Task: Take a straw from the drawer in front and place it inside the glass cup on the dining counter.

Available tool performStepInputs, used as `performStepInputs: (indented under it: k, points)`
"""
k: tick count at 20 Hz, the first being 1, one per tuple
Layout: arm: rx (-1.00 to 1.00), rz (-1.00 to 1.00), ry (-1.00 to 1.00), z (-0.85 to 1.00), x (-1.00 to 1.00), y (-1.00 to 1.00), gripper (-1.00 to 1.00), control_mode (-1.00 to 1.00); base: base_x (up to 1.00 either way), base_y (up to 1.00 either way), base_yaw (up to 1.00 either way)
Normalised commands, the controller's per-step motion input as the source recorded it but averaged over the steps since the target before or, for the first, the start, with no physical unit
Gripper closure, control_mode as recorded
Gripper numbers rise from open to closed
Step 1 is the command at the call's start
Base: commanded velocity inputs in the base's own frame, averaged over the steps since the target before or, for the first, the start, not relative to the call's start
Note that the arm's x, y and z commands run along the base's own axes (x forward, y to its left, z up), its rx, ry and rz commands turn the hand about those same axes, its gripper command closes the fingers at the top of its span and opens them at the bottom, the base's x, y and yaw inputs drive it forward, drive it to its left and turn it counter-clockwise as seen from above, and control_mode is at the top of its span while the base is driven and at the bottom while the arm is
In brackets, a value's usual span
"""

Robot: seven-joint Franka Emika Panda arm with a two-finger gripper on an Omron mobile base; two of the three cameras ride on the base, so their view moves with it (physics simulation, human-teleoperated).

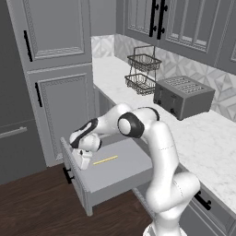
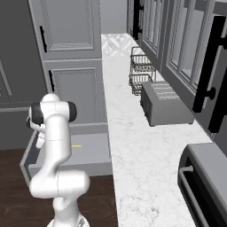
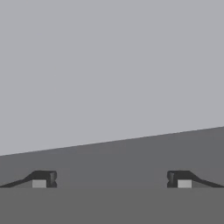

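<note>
While the thin yellow straw [image 1: 105,160] lies in the smooth grey drawer [image 1: 120,173], jaws gape empty.

The robot's arm [image 1: 159,152] is built of smooth, glossy white segments, thick and rounded like fat tubes, with bulbous housings at each bend. Dark, nearly black rings and caps mark the joints, one round black disc standing out on the side of the elbow housing. The wrist section carries a black band against the white shell. The pincer [image 3: 111,179] ends in two small dark finger tips [image 3: 43,178], each with a pale grey square pad on its face. No cables, screws or lettering can be made out.
</note>
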Motion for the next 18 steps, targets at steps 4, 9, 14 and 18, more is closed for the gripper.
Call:
performStepInputs:
  k: [4, 9, 14, 18]
  points:
    - [-0.01, 0.02, 0.01, -0.02, 0.00, 0.08, -1.00, -1.00, 0.00, 0.00, 0.00]
    - [-0.01, 0.06, -0.02, -0.02, -0.02, -0.50, -1.00, -1.00, 0.00, 0.00, 0.00]
    - [0.00, 0.07, -0.01, 0.00, 0.00, -0.68, -1.00, -1.00, 0.00, 0.00, 0.00]
    - [0.00, 0.05, 0.00, 0.00, 0.00, -0.62, -1.00, -1.00, 0.00, 0.00, 0.00]
